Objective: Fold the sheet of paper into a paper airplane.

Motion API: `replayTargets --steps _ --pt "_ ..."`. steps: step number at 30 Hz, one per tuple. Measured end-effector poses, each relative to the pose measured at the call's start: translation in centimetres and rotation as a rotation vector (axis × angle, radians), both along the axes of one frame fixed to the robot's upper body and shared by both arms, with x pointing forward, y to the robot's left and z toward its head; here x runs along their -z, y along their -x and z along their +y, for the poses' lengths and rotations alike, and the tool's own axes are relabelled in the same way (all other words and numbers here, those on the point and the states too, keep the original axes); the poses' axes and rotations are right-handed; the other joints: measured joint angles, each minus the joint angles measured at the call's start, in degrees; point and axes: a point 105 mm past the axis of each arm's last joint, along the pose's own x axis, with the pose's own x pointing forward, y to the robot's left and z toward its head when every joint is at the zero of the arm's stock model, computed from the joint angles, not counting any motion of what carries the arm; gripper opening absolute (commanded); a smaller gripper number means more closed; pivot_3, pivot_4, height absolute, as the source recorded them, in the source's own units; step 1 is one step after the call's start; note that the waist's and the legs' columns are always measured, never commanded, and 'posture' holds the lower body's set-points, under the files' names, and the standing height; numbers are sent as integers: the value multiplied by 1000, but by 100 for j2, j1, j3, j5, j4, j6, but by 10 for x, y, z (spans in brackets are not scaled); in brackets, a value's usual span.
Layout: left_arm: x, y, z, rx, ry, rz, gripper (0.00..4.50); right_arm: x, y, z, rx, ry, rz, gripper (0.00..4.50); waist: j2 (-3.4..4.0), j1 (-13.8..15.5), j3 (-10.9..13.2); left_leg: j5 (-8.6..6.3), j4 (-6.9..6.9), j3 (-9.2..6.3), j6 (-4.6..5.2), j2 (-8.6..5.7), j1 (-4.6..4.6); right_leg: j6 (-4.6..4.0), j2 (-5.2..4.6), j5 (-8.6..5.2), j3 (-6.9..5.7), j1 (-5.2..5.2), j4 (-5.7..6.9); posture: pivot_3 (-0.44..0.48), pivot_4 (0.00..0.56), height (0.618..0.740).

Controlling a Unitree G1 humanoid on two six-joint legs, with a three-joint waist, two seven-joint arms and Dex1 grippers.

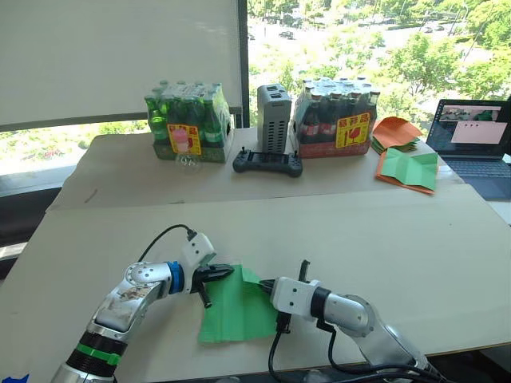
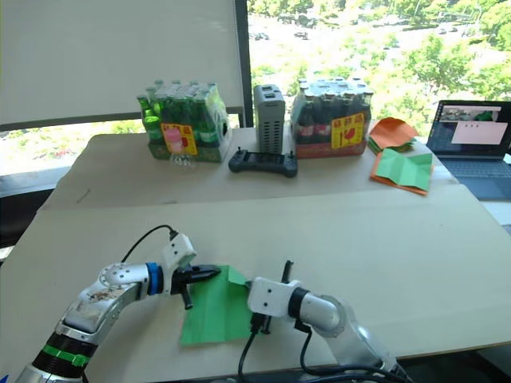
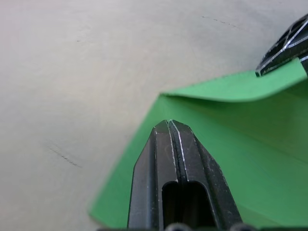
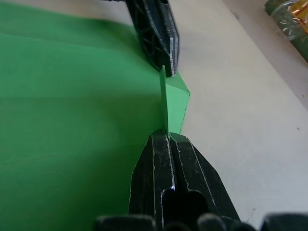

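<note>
Two shrink-wrapped bottle packs at the far tabletop edge: green bottles (image 1: 188, 121) to the left, dark bottles with red labels (image 1: 335, 117) to the right, a grey box (image 1: 274, 118) upright between them and a black controller (image 1: 267, 163) lying just in front. Orange papers (image 1: 394, 132) and a green sheet edged with orange (image 1: 409, 170) near the far right corner, beside an open laptop (image 1: 473, 140). Tabletop (image 1: 399, 239) pale beige, a seam crossing its middle; behind it a window with a half-lowered blind (image 1: 120, 56) and sunlit trees. Sheet of paper (image 1: 235, 309) flat near the front edge, far corner folded over and partly raised. Left tool (image 1: 214, 274) closed, fingers pressed together, over the sheet's far left corner. Right tool (image 4: 164, 137) closed, clamped on the raised green flap at the sheet's right edge, tip close to the left tool's. Bare tabletop wide open right of the sheet and between it and the packs.
</note>
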Motion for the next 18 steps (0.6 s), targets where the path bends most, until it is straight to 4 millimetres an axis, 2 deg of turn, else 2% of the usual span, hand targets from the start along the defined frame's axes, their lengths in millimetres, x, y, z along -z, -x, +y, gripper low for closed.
replayTargets --steps 4,10,15,18 --pt "-10 -9 -5 30 -8 -30 0 0 -2 1 2 15 -9 36 -1 18 -1 0 1 0 0 0 1 0 1 0 1 1 1 0 150 728" --pt "-34 -21 -29 121 22 -98 0 1 -6 3 12 19 5 36 -3 31 -2 0 7 1 0 0 3 0 0 0 1 6 2 0 150 728" --pt "-9 -18 -26 126 -20 -31 0 1 -6 5 13 21 1 36 -3 1 -2 0 6 1 0 1 3 0 2 0 1 3 4 0 150 728" --pt "-6 -15 -26 135 -22 -27 0 1 -7 4 22 30 -6 36 -3 4 -2 0 7 1 0 1 3 0 2 0 1 3 4 0 150 728"
